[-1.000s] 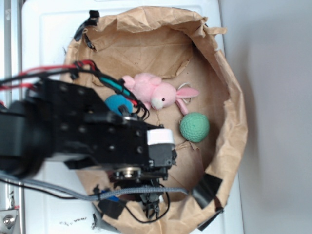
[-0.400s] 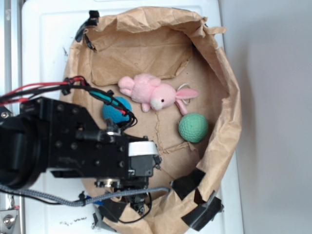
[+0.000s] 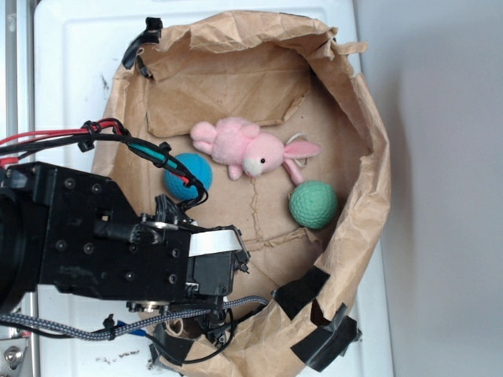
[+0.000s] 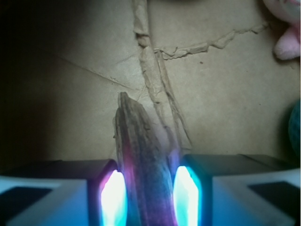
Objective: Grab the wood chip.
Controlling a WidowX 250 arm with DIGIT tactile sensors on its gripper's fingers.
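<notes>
Chip: the wood chip (image 4: 141, 165) stands lengthwise between the two glowing pads, pointed end away from the camera, dark and streaky; not seen in the exterior view, where the arm covers it.
Gripper: gripper (image 4: 149, 195), jaws narrow, closed in on the chip from both sides; left pad (image 4: 113, 195) and right pad (image 4: 186, 194) sit right against its edges.
Floor: brown paper (image 4: 225, 94) under the chip, creased, with a raised torn seam running past the chip's tip.
Arm: black arm (image 3: 110, 247) fills the lower left of the exterior view, over the near rim of the paper basin (image 3: 369, 196); red, green and grey cables trail from it.
Bunny: pink bunny (image 3: 247, 149) lies mid-basin, well apart from the gripper.
Balls: green ball (image 3: 313, 205) just right of and below the bunny; blue ball (image 3: 187, 174) left of the bunny, partly behind the cables.
Tape: black tape (image 3: 322, 342) patches on the near right rim.
Table: white table (image 3: 71, 71) under the basin.
</notes>
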